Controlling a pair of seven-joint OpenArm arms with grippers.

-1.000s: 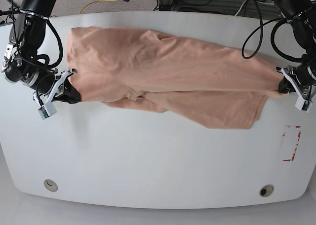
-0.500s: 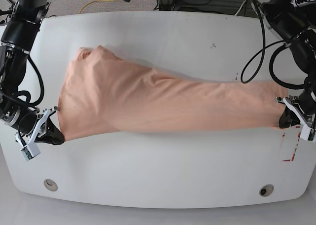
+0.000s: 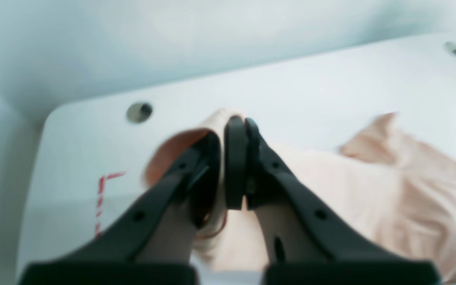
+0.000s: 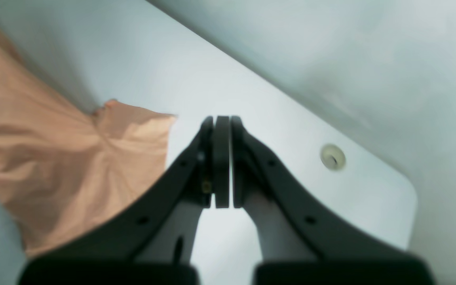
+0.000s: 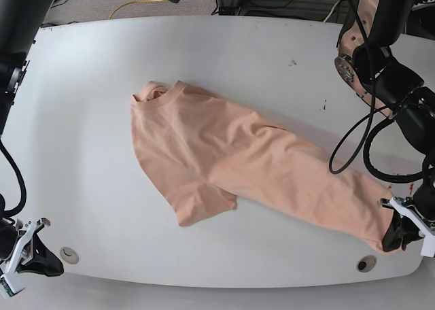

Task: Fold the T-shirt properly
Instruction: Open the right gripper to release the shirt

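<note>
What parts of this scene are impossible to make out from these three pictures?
- T-shirt underside, base view: hidden against the table.
- The shirt's corner in the left gripper, left wrist view: covered by the shut black fingers.
- The shirt's weave, both wrist views: blurred.
- Upper part of the arm carrying the right gripper, base view: cut off by the picture's left edge.
- Red marks on the table, left wrist view: partly behind the gripper, shape unclear.

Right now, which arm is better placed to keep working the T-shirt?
Left. The left gripper is shut on the T-shirt hem at the table's front edge; the right gripper is shut on nothing, clear of the cloth.
</note>
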